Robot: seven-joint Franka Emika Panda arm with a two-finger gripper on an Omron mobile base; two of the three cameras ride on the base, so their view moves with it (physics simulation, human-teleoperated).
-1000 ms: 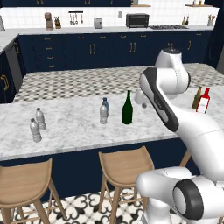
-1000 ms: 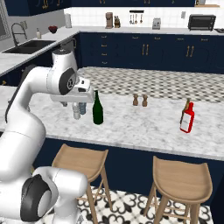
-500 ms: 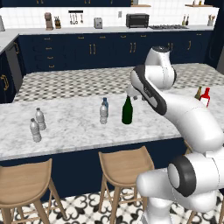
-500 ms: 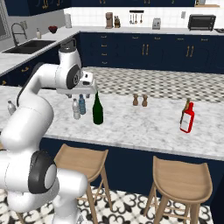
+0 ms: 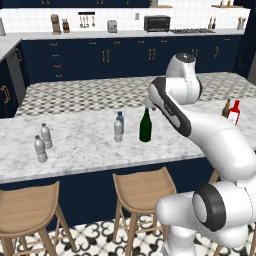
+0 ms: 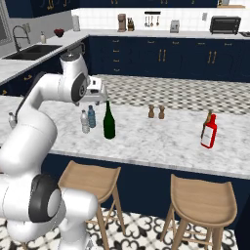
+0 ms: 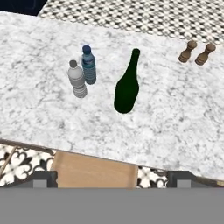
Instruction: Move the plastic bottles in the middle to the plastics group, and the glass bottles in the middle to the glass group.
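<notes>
White marble island counter (image 5: 85, 145), nothing sorted yet. My gripper (image 6: 103, 93) has swung in above the tall dark green glass bottle (image 7: 127, 84); can't tell jaw state. Grey ribbed plastic bottle (image 7: 77, 79) and blue-tinted bottle (image 7: 89, 64) stand just beside it. Green looks first.

Green bottle (image 7: 127, 87) and plastic bottles (image 7: 83, 72) – upright, mid-counter

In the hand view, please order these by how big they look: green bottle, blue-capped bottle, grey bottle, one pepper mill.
1. Green bottle, clearly largest.
2. Grey bottle and blue-capped bottle: look alike, so not ranked.
3. Pepper mill, smallest, though it stands farther from the camera.
</notes>
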